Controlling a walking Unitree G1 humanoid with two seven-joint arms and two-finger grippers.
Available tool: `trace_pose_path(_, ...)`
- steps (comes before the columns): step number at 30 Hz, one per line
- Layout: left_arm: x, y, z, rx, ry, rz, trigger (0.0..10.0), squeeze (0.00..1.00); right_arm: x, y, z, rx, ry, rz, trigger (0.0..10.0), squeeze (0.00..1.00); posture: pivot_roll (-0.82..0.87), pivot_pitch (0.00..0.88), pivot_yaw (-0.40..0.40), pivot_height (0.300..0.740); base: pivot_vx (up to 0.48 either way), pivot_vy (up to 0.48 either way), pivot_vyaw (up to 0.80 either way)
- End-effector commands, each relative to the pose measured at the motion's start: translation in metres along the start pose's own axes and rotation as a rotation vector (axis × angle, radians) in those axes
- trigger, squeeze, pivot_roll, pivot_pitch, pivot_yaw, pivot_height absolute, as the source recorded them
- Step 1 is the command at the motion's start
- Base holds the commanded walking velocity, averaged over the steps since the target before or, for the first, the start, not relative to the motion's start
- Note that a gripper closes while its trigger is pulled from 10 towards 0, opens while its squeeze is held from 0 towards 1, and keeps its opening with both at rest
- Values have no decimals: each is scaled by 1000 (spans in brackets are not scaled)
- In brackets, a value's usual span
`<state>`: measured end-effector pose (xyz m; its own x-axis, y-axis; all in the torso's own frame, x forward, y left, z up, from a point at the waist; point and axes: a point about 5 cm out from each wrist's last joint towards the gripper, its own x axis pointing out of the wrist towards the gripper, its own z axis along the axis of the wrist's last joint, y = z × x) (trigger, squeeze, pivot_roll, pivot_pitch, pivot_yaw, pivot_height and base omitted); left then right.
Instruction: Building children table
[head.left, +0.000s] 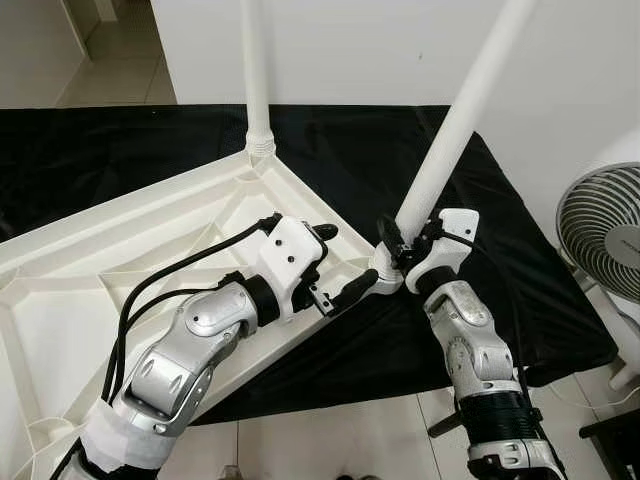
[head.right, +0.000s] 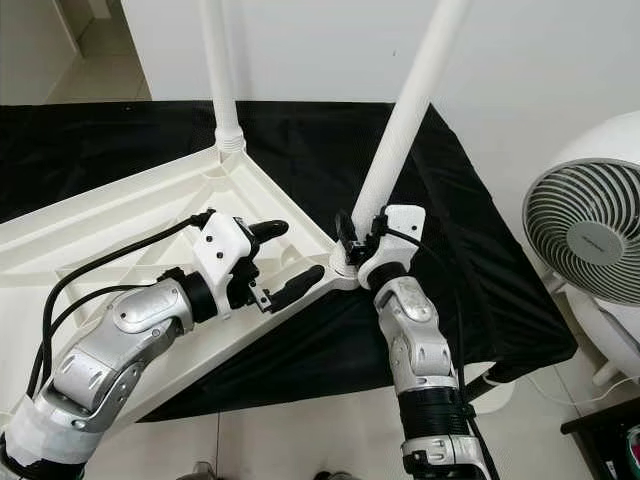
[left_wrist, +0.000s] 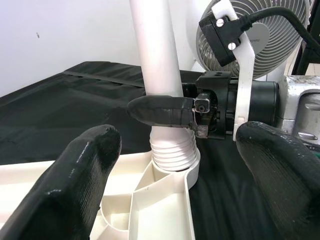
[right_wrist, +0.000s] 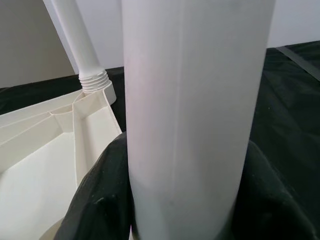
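Fingers of the right gripper (head.left: 398, 243) pinch a half-threaded leg (head.left: 455, 128); left gripper (head.left: 333, 262) spread beside it; far leg (head.left: 256, 70) looks seated in the tabletop (head.left: 70, 250)

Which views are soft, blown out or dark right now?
Right wrist view: table leg too close, soft and near blown-out white. Left wrist view: left gripper fingers blurred in foreground, right gripper sharp. Eye views: evenly lit, sharp; black cloth loses detail.
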<state>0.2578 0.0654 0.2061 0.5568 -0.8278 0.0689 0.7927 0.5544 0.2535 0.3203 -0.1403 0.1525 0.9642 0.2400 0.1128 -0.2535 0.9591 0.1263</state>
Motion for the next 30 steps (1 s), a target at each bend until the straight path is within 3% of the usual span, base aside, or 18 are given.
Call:
trace_pose_path(1, 0, -3, 1, 0, 4, -49, 10000, 0, -18, -7, -42, -52, 192, -29, 10000, 0, 184, 121, -20, 740, 0, 0, 0)
trace_pose_path(5, 0, -2, 2, 2, 2, -45, 10000, 0, -22, 2, -42, -136, 173, 35, 10000, 0, 184, 121, -20, 740, 0, 0, 0)
trace_pose_path(10, -1, -1, 2, 3, -1, -39, 10000, 0, -30, 10, -44, -161, 168, 106, 10000, 0, 184, 122, -23, 740, 0, 0, 0)
trace_pose_path(25, -2, -1, 3, 3, -1, -41, 10000, 0, -47, 10, -46, -165, 64, 117, 10000, 0, 182, 129, -13, 740, 0, 0, 0)
trace_pose_path(30, -3, 0, 3, 3, 0, -44, 10000, 0, -53, 12, -46, -227, 33, 166, 10000, 0, 181, 131, -8, 740, 0, 0, 0)
